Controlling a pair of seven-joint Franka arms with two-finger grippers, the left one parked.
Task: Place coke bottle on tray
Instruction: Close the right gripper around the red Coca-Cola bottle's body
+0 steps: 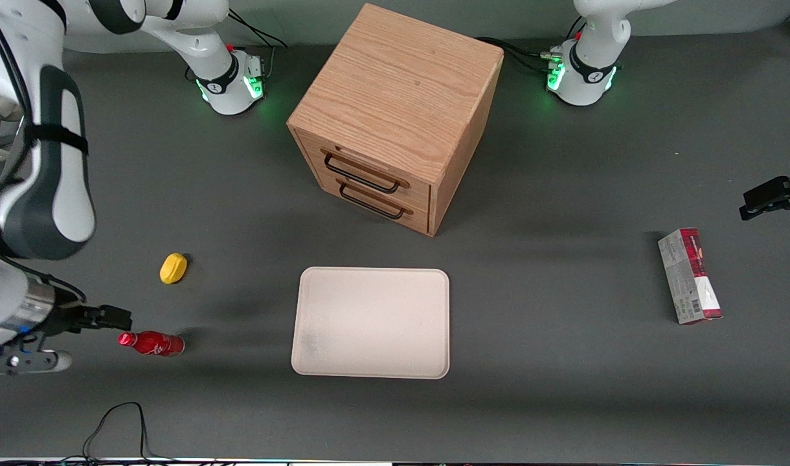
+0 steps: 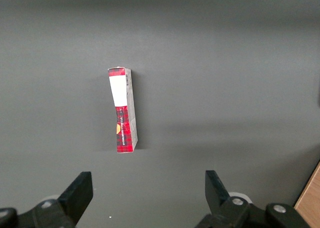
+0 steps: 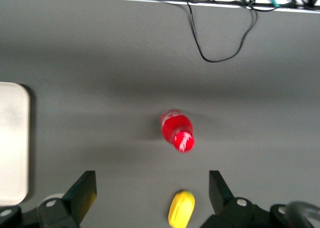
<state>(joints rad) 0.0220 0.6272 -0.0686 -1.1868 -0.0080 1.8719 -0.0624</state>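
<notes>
wooden drawer cabinet (image 1: 395, 116) on grey table (image 1: 563, 362)

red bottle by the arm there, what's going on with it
The right arm's gripper hangs open above the coke bottle, which stands on the table untouched. Nothing is gripped yet. The tray sits bare in front of the wooden drawer cabinet, sideways from the bottle toward the parked arm's end. A yellow lemon-like thing lies close by, farther from the front camera than the bottle.

The dark grey tabletop (image 1: 563, 362) carried a wooden drawer cabinet (image 1: 395, 116), the tray (image 1: 372, 322), the coke bottle (image 1: 152, 343) standing upright, a yellow object (image 1: 173, 268) and a carton (image 1: 689, 276); the gripper (image 1: 120, 317) hovered beside the bottle.
</notes>
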